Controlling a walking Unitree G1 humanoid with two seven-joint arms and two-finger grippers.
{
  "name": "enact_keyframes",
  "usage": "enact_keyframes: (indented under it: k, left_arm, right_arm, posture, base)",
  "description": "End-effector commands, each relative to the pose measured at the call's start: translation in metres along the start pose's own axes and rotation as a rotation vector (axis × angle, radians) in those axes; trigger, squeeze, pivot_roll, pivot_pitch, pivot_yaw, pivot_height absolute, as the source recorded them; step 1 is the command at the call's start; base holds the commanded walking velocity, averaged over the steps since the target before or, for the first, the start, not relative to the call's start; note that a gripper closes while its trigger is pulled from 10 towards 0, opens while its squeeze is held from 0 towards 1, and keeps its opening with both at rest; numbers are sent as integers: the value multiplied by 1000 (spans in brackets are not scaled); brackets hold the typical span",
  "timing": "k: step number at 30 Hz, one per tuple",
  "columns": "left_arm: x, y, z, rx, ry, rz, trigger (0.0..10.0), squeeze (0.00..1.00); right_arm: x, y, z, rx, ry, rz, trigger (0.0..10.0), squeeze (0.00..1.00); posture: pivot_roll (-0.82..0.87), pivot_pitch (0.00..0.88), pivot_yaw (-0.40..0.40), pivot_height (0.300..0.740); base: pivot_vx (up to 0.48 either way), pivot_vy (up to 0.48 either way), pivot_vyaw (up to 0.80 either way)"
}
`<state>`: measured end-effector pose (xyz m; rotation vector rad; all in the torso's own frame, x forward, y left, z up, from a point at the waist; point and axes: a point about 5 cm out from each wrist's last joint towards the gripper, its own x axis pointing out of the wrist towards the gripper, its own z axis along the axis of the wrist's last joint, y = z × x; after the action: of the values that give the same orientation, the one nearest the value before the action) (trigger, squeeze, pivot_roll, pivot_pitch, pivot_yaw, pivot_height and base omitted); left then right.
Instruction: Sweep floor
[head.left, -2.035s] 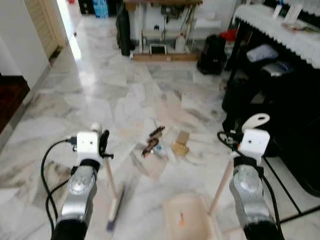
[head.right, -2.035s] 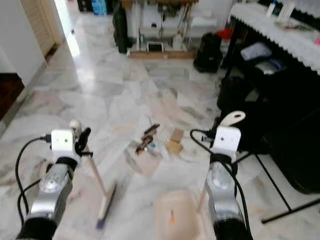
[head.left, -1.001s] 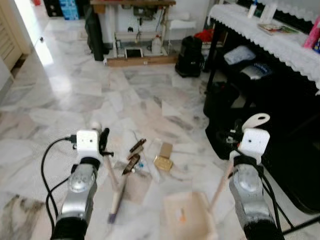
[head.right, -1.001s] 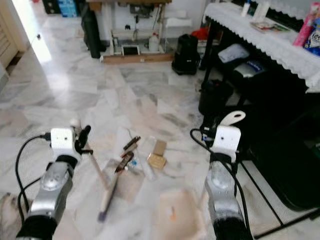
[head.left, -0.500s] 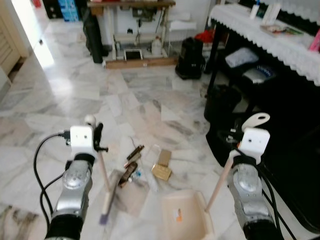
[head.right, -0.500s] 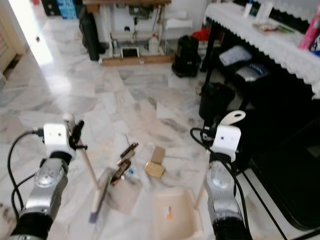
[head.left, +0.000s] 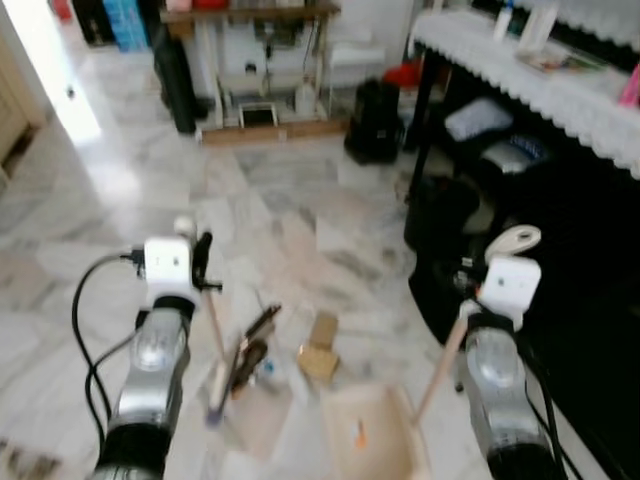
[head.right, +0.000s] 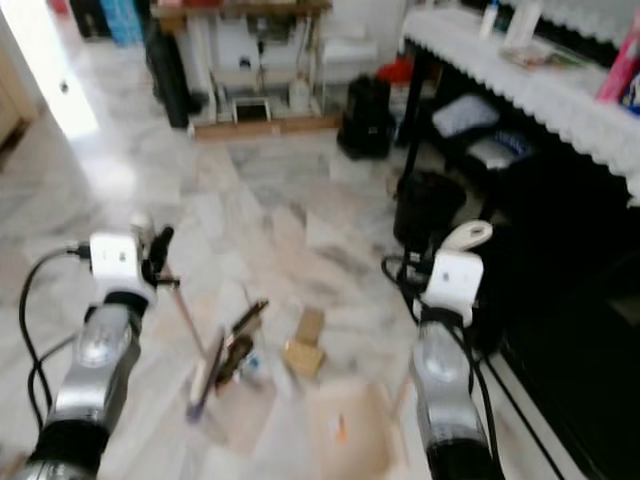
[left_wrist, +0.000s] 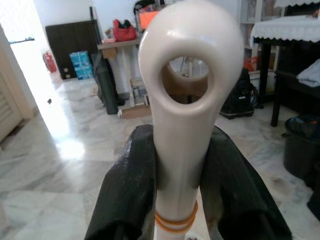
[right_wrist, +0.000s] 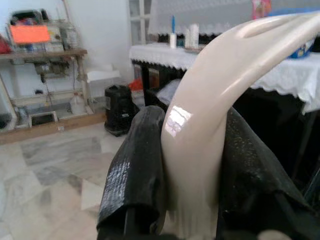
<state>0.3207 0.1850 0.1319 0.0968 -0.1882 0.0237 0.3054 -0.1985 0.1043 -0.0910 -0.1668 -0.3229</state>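
Note:
My left gripper (left_wrist: 180, 165) is shut on the cream broom handle (left_wrist: 182, 125), just under its hanging loop. In the left eye view the handle slants down from the left gripper (head.left: 197, 262) to the broom head (head.left: 216, 392) on the marble floor. The head lies right beside brown wrappers (head.left: 256, 340) and small cardboard pieces (head.left: 318, 346). My right gripper (right_wrist: 192, 165) is shut on the cream dustpan handle (right_wrist: 210, 100). The beige dustpan (head.left: 372, 440) rests on the floor just in front of the litter, with an orange scrap inside.
A black table with a white lace cloth (head.left: 520, 60) runs along the right, with a black bin (head.left: 440, 215) and bags under it. A black bag (head.left: 375, 120) and a shelf unit (head.left: 250, 60) stand at the back. Open marble floor lies to the left.
The picture has shifted and blurred, so the camera moved. The broom head has swung right, up against the wrappers. The dustpan stays in front of the litter.

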Motion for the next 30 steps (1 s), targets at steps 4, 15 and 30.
enact_keyframes:
  k: [4, 15, 30]
  left_arm:
    - [5, 0, 15, 6, -70, -9, 10000, 0]
    - [4, 0, 13, 8, -61, -10, 10000, 0]
    - [1, 2, 12, 15, -55, -9, 10000, 0]
  right_arm:
    - [6, 1, 12, 5, -50, -3, 10000, 0]
    - [6, 0, 11, 2, -45, -4, 10000, 0]
    - [6, 1, 9, 2, -40, -1, 10000, 0]
  posture:
    - [-34, 0, -1, 740]
    - [-33, 0, -2, 740]
    - [-29, 0, -1, 740]
  base:
    - [352, 0, 0]
    - [351, 0, 0]
    - [351, 0, 0]
